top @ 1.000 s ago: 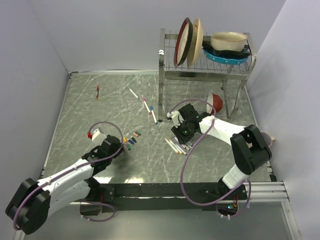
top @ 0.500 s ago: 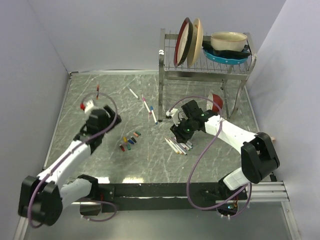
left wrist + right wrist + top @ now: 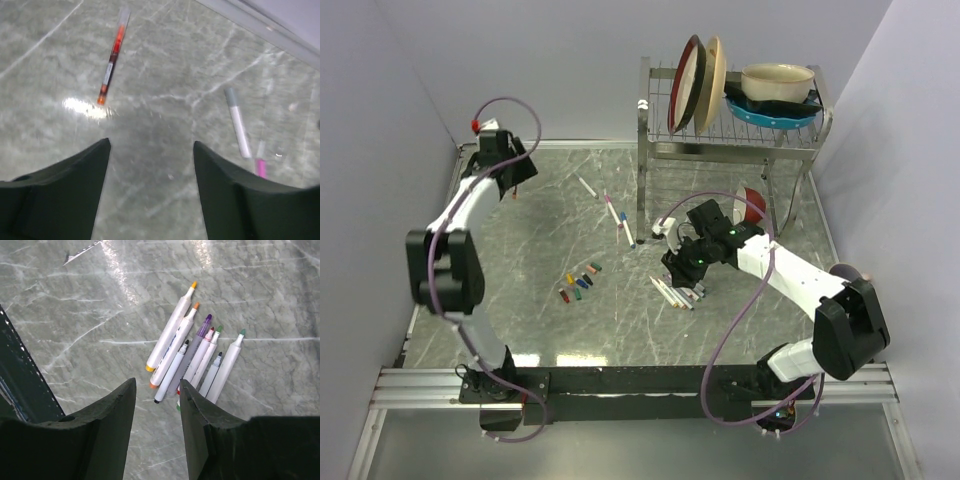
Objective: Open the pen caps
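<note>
from above, the pen caps [image 3: 579,285] lie clustered mid-way across the table [image 3: 620,335]. left wrist: the left gripper [image 3: 151,150] gapes wide, empty, near a red pen [image 3: 111,62]. right wrist: the right gripper [image 3: 157,387], narrowly parted and empty, hovers above uncapped pens [image 3: 192,357].

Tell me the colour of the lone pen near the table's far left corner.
The pen is red-orange, clearest in the left wrist view.
</note>
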`<state>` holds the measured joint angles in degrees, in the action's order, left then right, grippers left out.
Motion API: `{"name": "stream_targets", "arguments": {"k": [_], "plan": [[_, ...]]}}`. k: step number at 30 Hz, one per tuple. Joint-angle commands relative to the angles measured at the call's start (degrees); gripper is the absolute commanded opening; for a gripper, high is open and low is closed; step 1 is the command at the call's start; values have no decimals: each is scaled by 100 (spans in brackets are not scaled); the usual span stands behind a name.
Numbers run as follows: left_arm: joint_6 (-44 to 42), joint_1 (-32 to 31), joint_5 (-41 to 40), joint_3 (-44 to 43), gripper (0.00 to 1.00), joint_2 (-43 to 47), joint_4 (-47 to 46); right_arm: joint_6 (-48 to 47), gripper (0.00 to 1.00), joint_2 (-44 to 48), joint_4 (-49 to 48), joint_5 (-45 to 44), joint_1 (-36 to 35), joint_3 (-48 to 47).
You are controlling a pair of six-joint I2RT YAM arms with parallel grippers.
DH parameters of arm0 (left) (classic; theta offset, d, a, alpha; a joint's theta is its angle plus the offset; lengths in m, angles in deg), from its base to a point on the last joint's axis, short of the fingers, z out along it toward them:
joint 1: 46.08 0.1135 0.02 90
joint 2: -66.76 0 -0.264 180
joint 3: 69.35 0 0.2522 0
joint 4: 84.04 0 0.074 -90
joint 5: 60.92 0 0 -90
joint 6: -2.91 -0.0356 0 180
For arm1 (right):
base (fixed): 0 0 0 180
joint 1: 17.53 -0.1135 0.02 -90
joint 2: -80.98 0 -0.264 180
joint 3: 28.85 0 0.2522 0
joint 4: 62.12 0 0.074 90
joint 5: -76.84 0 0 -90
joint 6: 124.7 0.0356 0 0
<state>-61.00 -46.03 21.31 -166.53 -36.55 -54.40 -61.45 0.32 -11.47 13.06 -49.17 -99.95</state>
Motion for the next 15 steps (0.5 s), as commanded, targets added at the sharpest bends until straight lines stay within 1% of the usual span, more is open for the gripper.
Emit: {"name": "stream_targets", "arguments": {"k": [1,2,3,4,5,6,8,10,11,15], "plan": [[-1122,-32,-75,-1455,65,-1145,905,-112,48,305,29,94,-88,-269],[-1202,-32,-232,-1710,61,-1365,1030,-121,48,332,38,94,-88,-269],[-1333,-32,-364,-2096,60,-1724,1110,-121,48,358,21,94,-79,-260],[-1404,-32,-453,-2256,59,-1876,1215,-129,48,367,29,103,-79,-269],[-1474,107,-593,-2388,57,-2025,1242,-138,48,393,38,112,-88,-277],[-1588,117,-655,-2581,55,-2270,1268,-138,48,402,38,112,-106,-269],[-1650,170,-717,-2767,51,-2605,1391,-165,48,411,47,94,-123,-269],[-1686,197,-735,-3031,50,-2773,1435,-182,48,420,56,77,-158,-277],[-1712,214,-761,-3066,46,-2878,1392,-182,48,420,47,85,-176,-278],[-1791,284,-814,-3460,46,-3212,1418,-226,48,367,73,77,-272,-295]]}}
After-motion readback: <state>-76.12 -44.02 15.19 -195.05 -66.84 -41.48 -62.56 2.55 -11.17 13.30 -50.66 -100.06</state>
